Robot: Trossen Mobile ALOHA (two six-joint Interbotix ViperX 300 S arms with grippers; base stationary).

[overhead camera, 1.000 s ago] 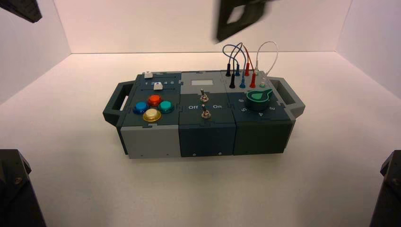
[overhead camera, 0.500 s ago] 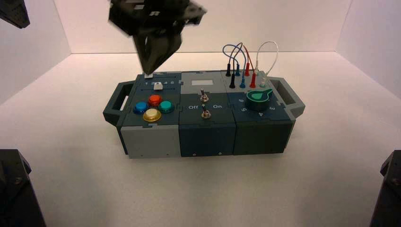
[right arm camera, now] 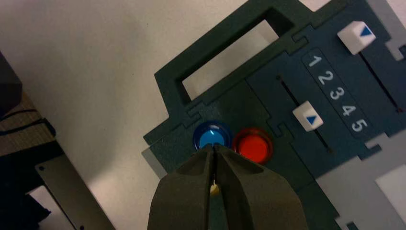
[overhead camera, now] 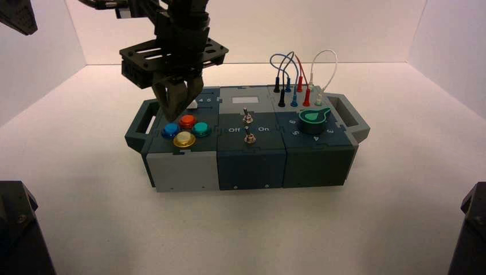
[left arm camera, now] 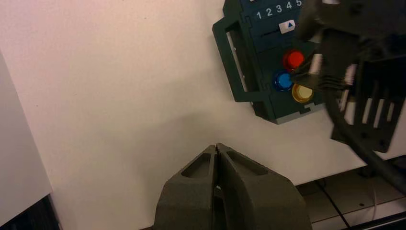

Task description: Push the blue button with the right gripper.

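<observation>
The blue button (overhead camera: 169, 130) is the leftmost of four round buttons on the box's left module; it also shows in the right wrist view (right arm camera: 211, 136) and the left wrist view (left arm camera: 283, 80). My right gripper (overhead camera: 172, 117) reaches in from the top, shut and empty, with its pointed tip just above and behind the blue button. In the right wrist view the right gripper (right arm camera: 214, 145) has its tip at the button's near edge; I cannot tell whether they touch. My left gripper (left arm camera: 218, 146) is shut and empty, parked high at the far left (overhead camera: 17, 14).
A red-orange button (right arm camera: 253, 145), a teal button (overhead camera: 201, 128) and a yellow button (overhead camera: 184, 139) surround the blue one. Two white sliders (right arm camera: 308, 118) sit behind them. Two toggle switches (overhead camera: 247, 117), a green knob (overhead camera: 314, 119) and plugged wires (overhead camera: 295, 80) lie to the right.
My right gripper has swung from above the wires leftward and come down over the button cluster, its tip now close above the blue button. The left arm has stayed parked.
</observation>
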